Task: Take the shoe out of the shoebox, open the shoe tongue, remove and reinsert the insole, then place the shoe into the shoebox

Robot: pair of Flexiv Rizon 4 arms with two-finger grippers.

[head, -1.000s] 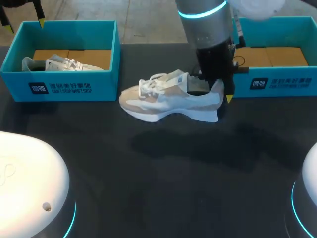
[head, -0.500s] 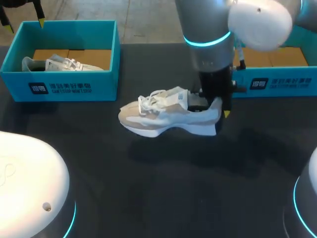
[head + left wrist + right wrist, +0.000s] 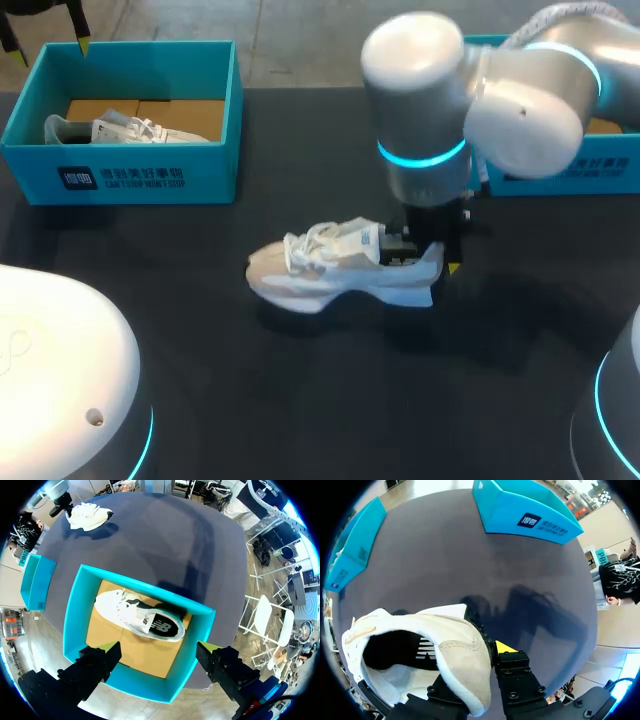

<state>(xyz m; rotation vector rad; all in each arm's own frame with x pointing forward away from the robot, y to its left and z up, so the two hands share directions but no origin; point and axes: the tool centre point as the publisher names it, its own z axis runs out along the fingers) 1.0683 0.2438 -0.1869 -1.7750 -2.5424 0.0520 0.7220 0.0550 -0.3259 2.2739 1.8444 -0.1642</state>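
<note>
The shoe has come down through the air toward the worktop compared with a second ago. It's still clear of the right shoebox, and the right arm has come down with it. The right claw is clamped on the heel. Its wrist view shows what the head view can't: the heel wall is pinched, with one yellow tip outside and the other finger mostly hidden behind the heel. The left claw hangs wide open above the left shoebox, with a second shoe lying inside.
</note>
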